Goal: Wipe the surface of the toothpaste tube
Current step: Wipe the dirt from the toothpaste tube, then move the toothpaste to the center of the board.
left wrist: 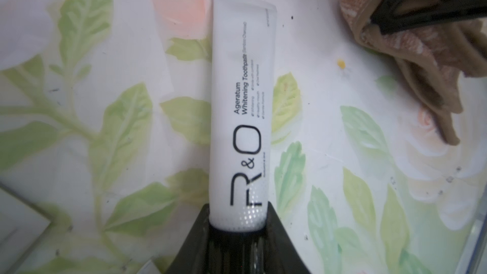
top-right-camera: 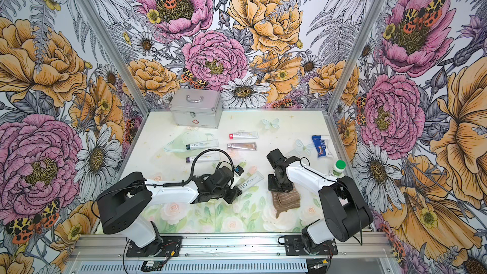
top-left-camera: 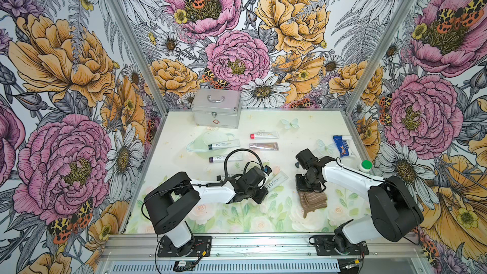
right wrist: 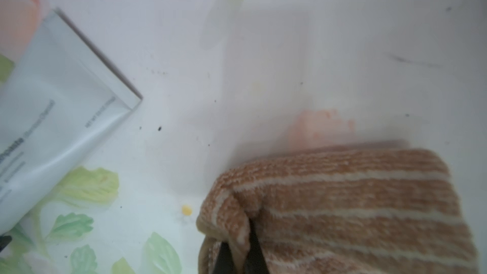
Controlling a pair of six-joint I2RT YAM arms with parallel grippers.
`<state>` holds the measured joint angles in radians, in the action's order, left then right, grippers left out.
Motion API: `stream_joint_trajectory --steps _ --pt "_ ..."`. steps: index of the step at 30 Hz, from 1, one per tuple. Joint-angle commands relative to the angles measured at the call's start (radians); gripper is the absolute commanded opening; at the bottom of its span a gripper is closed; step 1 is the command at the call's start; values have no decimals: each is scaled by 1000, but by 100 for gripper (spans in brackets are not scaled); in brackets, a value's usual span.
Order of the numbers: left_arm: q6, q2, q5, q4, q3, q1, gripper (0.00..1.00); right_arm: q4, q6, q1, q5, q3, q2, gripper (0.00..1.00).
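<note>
The left gripper [left wrist: 238, 217] is clamped on the cap end of the toothpaste tube [left wrist: 239, 106], its dark jaws pinching the rounded shoulder just below the printed logo. The right gripper [right wrist: 238, 254] is clenched on a bunched fold of the cloth [right wrist: 342, 206]. The tube sits about the middle of the worktop [top-left-camera: 237, 220], a little toward its front edge, with the flat crimped tail pointing away from the left arm; I cannot tell whether that tail rests on the surface. The cloth is near the tail but apart from it, closer to the front edge and the right side. The step in hand looks to be bringing cloth to tube. It should go best if a broad face of the fold is laid on the printed side and drawn from the held shoulder out toward the crimp, so the stroke pulls the tube taut rather than buckling it. The tube is smooth, glossy white plastic, round at the shoulder and flattening to a thin sealed edge; it will likely dent and may slip in the pinch, so light, even pressure seems wise. The cloth is limp ribbed terry, brown-orange with pale stripes, and its loose end trailing toward the front edge could drag. The worktop is a slick floral-printed sheet flecked with small dark specks
</note>
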<state>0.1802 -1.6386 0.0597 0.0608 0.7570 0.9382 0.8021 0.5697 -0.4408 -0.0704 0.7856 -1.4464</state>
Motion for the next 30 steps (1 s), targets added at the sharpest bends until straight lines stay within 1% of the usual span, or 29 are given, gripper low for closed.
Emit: stream_joint_trajectory --steps 1,5,7,8,10,15,22,30 --pt "-27 -32 14 1 82 -44 27 11 35 5 37 -27 52 0" --pt "-61 -115 62 33 204 -90 27 11 45 4 28 -35 85 0" --pt "-83 -171 78 60 288 -105 28 10 48 0 23 -37 92 0" --pt "-88 -231 90 72 326 -113 27 10 48 -1 21 -40 97 0" --pt "-96 -298 120 94 405 -132 27 11 51 -3 19 -43 111 0" --pt "-123 -416 150 142 560 -155 27 9 53 -4 18 -46 128 0" --pt "-116 -532 220 157 710 -156 29 8 53 -5 28 -43 131 0" --pt "-108 -638 257 190 851 -135 30 7 50 -5 31 -39 132 0"
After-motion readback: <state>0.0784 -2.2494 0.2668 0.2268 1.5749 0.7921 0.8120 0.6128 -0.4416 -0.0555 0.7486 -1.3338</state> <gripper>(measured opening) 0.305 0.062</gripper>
